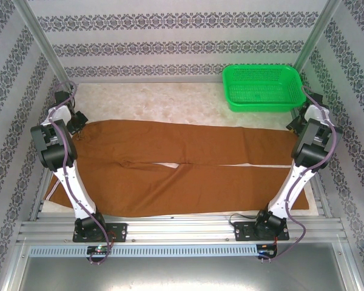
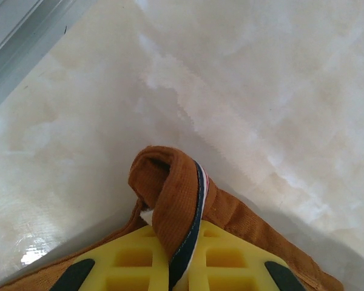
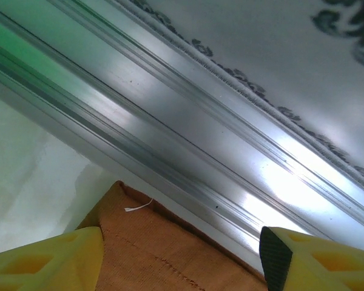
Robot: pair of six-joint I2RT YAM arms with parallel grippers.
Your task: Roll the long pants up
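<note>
The long pants lie flat across the table, rust-brown, waistband at the left and leg ends at the right. My left gripper is shut on the waistband corner, and its yellow fingers pinch a fold of brown cloth with a dark and pale striped edge. My right gripper stands open over the far leg's end. Its fingers stand wide apart above the hem corner, nothing between them.
A green basket stands at the back right of the table. An aluminium frame rail runs close beside the leg hem on the right. Patterned walls enclose the table. Bare pale tabletop lies behind the pants.
</note>
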